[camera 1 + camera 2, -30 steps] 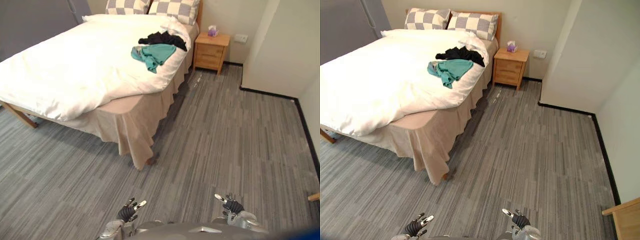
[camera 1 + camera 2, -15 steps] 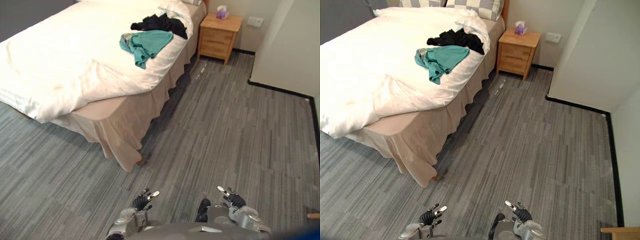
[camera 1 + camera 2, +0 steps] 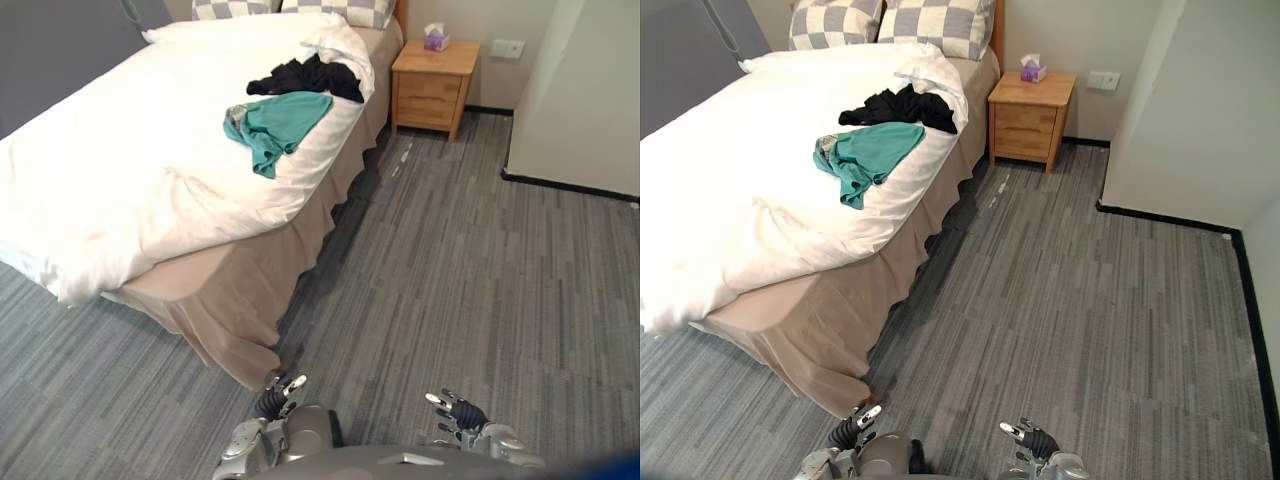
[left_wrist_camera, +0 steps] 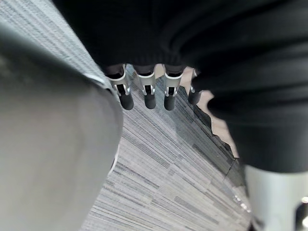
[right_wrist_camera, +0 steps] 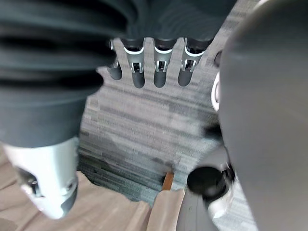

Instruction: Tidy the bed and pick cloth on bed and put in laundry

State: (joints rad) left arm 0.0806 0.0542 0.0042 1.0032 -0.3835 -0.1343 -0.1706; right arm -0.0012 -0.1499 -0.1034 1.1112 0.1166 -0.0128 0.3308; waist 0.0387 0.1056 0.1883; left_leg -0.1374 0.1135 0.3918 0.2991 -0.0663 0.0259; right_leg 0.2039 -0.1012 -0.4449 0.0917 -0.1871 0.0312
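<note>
A teal cloth (image 3: 279, 122) lies crumpled on the white duvet of the bed (image 3: 120, 180), near its right side. Just beyond it, toward the pillows, lies a black cloth (image 3: 304, 78). Both cloths sit well ahead of me across the floor. My left hand (image 3: 275, 399) hangs low at the bottom of the left eye view, fingers (image 4: 144, 91) relaxed and holding nothing. My right hand (image 3: 456, 412) hangs low to the right, its fingers (image 5: 160, 67) also loose and empty.
A wooden nightstand (image 3: 433, 85) with a tissue box (image 3: 435, 39) stands right of the bed's head. Two checked pillows (image 3: 935, 24) lean at the headboard. A beige bed skirt (image 3: 235, 320) hangs to the grey striped floor (image 3: 470, 260). A white wall corner (image 3: 580, 90) juts out at right.
The whole view has shifted as the camera moved: the bed's corner now sits closer and lower in the picture. Both hands stay hanging low, still empty.
</note>
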